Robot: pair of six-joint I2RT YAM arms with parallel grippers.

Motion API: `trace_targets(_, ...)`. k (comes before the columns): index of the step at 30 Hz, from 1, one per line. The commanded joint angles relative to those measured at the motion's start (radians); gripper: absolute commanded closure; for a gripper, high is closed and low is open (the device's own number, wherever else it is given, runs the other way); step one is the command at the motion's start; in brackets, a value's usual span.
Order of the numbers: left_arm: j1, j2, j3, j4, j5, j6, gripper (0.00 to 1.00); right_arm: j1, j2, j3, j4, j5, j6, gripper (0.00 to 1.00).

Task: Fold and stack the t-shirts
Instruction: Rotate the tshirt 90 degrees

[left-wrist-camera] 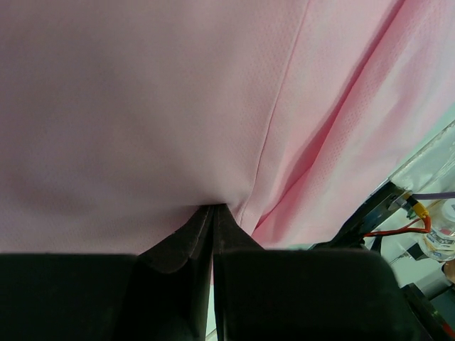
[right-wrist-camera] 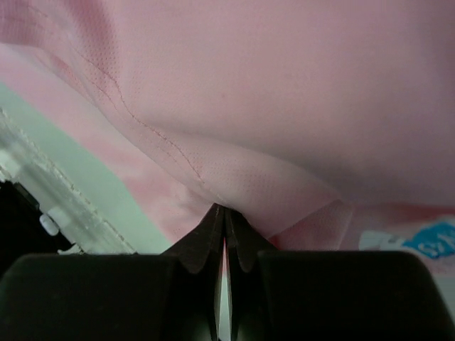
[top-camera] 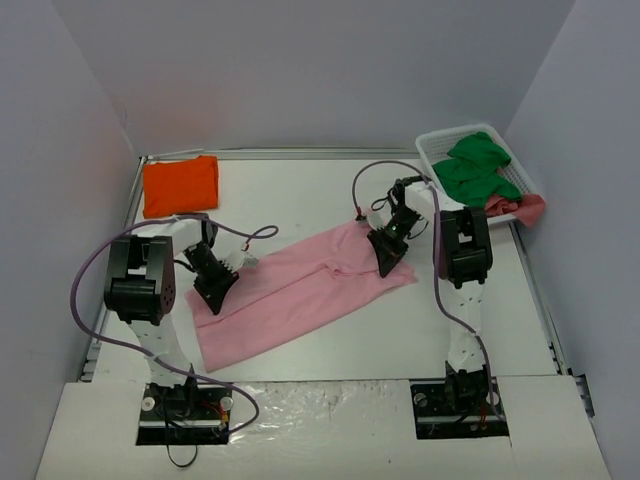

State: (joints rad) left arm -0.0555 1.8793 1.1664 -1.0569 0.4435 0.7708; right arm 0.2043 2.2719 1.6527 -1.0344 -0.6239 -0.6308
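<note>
Two shirts lay on the desk (top-camera: 420, 330): one pink shirt (top-camera: 300, 290) and one orange shirt (top-camera: 180, 186). The pink shirt stretched as a long, partly folded band across the middle of the desk, slanting from near the left edge toward the far right corner. The orange shirt sat folded into a flat block in the far left corner, well apart from the pink one.

Two tools were down on the pink shirt, one toward each end. The left tool (top-camera: 212, 296) had its jaws pressed together, pinching pink cloth near the band's left end. The right tool (top-camera: 387, 265) was likewise closed, with a fold of the pink shirt bunched at its tips near the band's right end. Both wrist views were filled with pink cloth.

One white basket (top-camera: 428, 152) stood in the far right corner. It held two cloths: one green cloth (top-camera: 475, 165) heaped inside and one red cloth (top-camera: 520, 207) spilling over its near rim.
</note>
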Motion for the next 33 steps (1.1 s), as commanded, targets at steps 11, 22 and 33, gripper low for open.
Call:
trace_targets(11, -0.041, 0.003, 0.128, 0.043, 0.176, -0.036, 0.98, -0.009, 0.435, 0.757, 0.111, 0.089, 0.158, 1.00)
trace_targets(22, -0.035, -0.207, 0.318, 0.093, 0.264, -0.146, 0.98, -0.003, 0.520, 0.895, 0.419, 0.170, 0.296, 1.00)
trace_targets(33, -0.014, -0.426, 0.262, 0.227, -0.006, -0.215, 0.98, 0.093, 0.451, 0.932, 0.681, 0.384, 0.301, 1.00)
